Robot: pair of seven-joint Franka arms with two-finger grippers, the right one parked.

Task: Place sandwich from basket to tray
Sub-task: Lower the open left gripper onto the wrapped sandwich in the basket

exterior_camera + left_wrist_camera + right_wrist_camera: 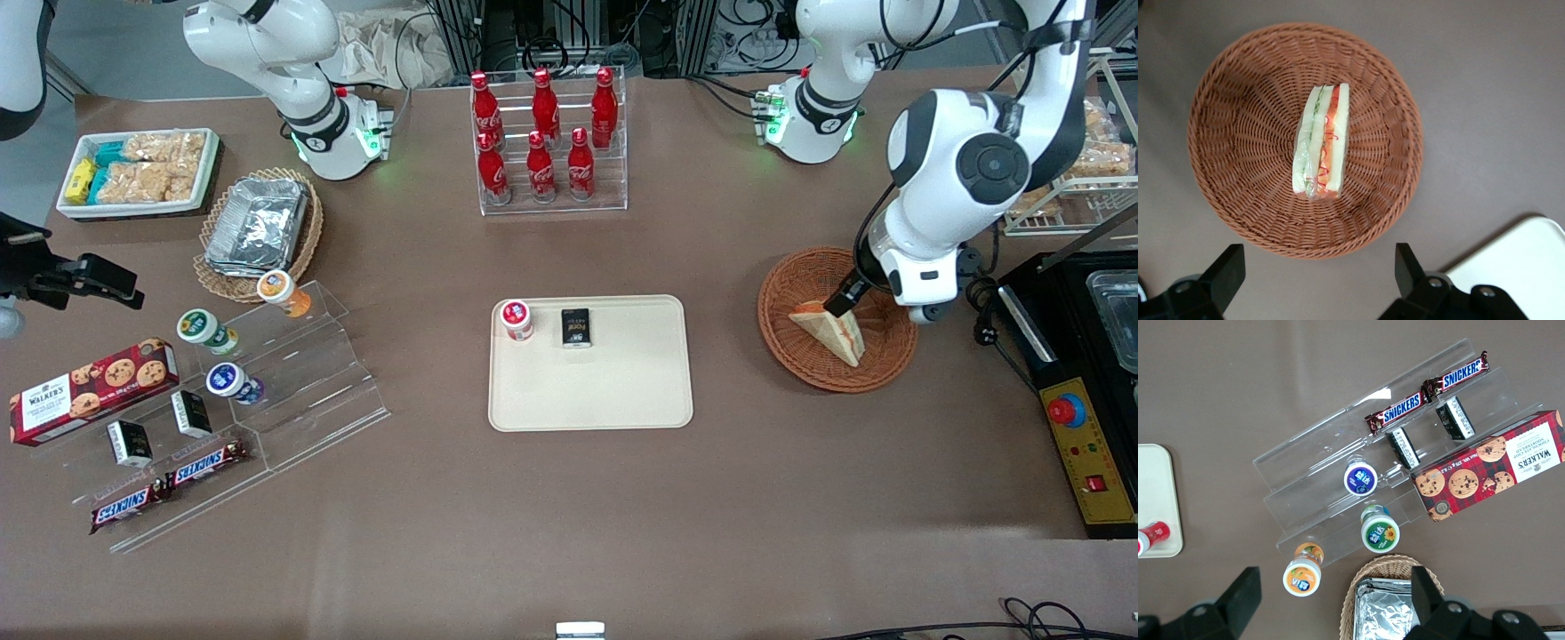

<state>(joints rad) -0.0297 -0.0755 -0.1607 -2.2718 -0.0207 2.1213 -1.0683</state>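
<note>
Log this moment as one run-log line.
phase: approach | claw: open, above basket | sandwich: lying in basket, not gripped | tray: holds a small cup and a dark packet, no sandwich

Reddish-brown woven basket; white, green, orange-red sandwich.

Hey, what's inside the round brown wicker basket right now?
Only the sandwich lies in the basket, standing on edge with its filling showing. The open hand hangs above the basket, touching nothing. The weave under the sandwich is covered, so anything beneath it cannot be seen.
</note>
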